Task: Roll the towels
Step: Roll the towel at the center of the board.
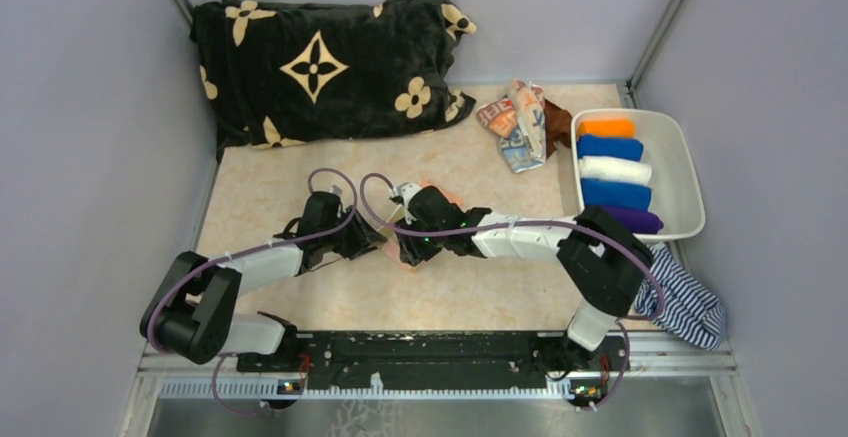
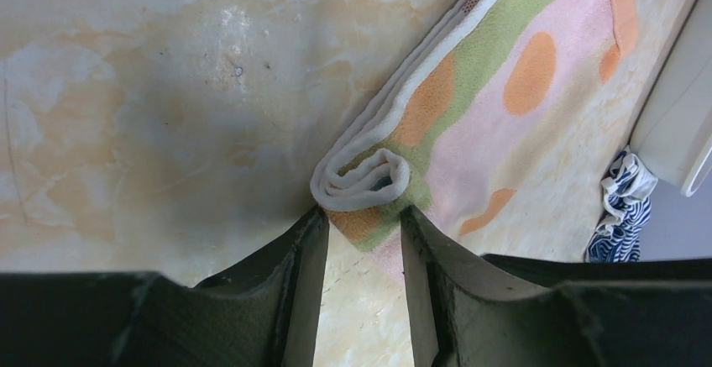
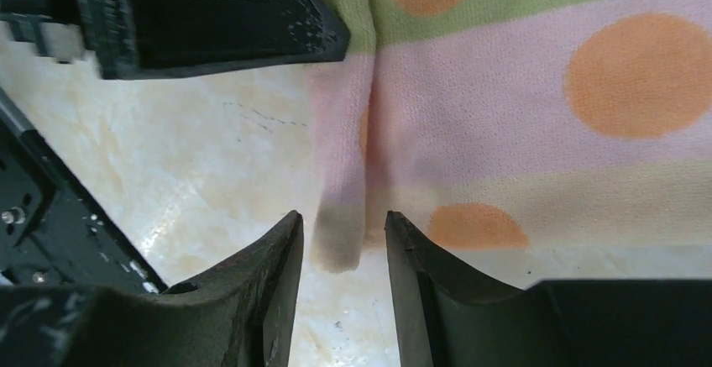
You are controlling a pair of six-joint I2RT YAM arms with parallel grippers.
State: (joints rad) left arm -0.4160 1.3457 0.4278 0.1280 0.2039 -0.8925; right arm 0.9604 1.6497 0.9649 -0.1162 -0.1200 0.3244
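Note:
An orange-peach towel (image 2: 504, 90) with orange dots and green stripes lies folded on the table. Its near end is curled into a small roll (image 2: 365, 178). My left gripper (image 2: 363, 214) stands open with its tips right at that roll, and the towel's corner lies between them. My right gripper (image 3: 342, 226) is open too, straddling the towel's folded edge (image 3: 340, 216) with a gap on both sides. In the top view both grippers, left (image 1: 372, 242) and right (image 1: 408, 249), meet mid-table and cover most of the towel. More printed towels (image 1: 518, 122) and a brown one (image 1: 557, 117) lie at the back.
A white bin (image 1: 690, 177) at the right holds several rolled towels (image 1: 612, 169). A navy-and-white striped cloth (image 1: 690, 302) hangs off the table's right front. A black blanket with beige flowers (image 1: 320, 67) fills the back left. The left gripper's finger (image 3: 210, 14) shows in the right wrist view.

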